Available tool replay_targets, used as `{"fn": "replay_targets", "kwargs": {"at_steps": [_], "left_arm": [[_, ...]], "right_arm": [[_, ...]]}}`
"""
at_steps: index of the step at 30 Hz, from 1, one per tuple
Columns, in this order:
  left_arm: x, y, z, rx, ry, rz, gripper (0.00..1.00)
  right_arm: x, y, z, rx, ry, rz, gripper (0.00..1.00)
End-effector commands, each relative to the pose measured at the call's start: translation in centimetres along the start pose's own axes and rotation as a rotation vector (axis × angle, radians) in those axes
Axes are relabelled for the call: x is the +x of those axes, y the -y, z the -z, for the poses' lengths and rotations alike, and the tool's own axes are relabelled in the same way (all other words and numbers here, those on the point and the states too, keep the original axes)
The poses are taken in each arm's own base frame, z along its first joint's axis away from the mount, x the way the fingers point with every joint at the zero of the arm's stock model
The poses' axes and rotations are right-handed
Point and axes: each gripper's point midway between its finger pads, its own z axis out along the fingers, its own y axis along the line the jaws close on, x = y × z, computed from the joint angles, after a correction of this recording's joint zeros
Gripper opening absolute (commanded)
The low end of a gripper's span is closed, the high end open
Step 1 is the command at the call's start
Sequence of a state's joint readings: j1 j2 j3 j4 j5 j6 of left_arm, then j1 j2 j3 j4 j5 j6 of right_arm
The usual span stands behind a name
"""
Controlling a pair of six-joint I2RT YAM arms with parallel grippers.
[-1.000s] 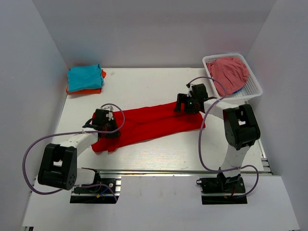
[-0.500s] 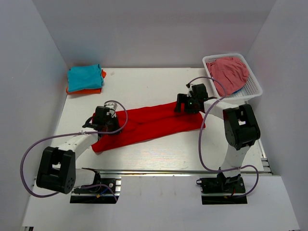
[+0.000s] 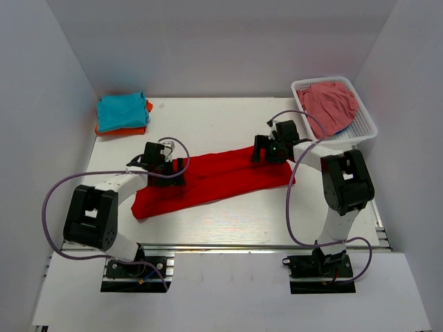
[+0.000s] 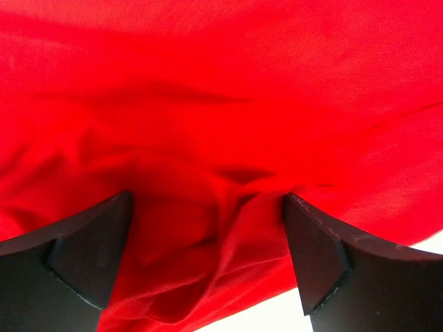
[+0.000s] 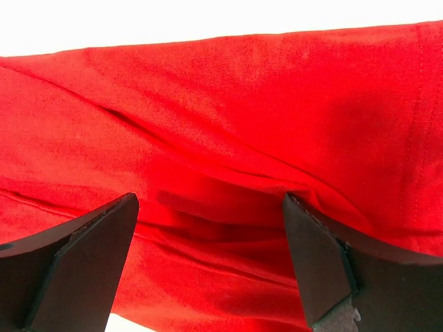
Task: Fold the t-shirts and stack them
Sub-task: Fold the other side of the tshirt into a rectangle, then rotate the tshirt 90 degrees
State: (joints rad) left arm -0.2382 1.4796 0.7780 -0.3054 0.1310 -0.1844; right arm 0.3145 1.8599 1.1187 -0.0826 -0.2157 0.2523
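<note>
The bright red t-shirt [image 3: 221, 176] lies on the white table as a long, wrinkled band running from near left to far right. My left gripper [image 3: 180, 169] hovers low over its left part, open, with rumpled red cloth [image 4: 208, 138] between the black fingers [image 4: 90, 242] and nothing gripped. My right gripper [image 3: 261, 151] sits over the shirt's right end, also open, its fingers [image 5: 311, 249] straddling a crease in the red cloth [image 5: 228, 138]. A teal folded t-shirt [image 3: 121, 111] rests on an orange one [image 3: 124, 130] at the far left corner.
A white basket [image 3: 367, 128] holding a pink garment [image 3: 329, 104] stands at the far right. Grey walls close in the table on three sides. Purple cables loop from both arms. The table's near edge [image 3: 228, 245] runs in front of the arm bases.
My left gripper moved away from me and to the right along the shirt's left part, and its jaws now stand open. The right arm has not moved.
</note>
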Motion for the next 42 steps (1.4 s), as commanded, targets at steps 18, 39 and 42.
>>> {"fn": "replay_targets", "kwargs": {"at_steps": [18,39,42], "left_arm": [[-5.6,0.5,5.5,-0.097,0.124,0.209,1.0],[-9.9,-0.8,-13.4,-0.121,-0.116,0.144,1.0],[-16.4,3.0,-18.8,0.115,-0.029,0.033,1.0]], "right_arm": [[-5.2,-2.4,3.7,-0.026,0.101,0.091,0.9],[6.2,2.3,0.8,0.119,-0.185,-0.143,0.9],[11.9,-0.5,2.6,-0.019,-0.275,-0.093,0.9]]}}
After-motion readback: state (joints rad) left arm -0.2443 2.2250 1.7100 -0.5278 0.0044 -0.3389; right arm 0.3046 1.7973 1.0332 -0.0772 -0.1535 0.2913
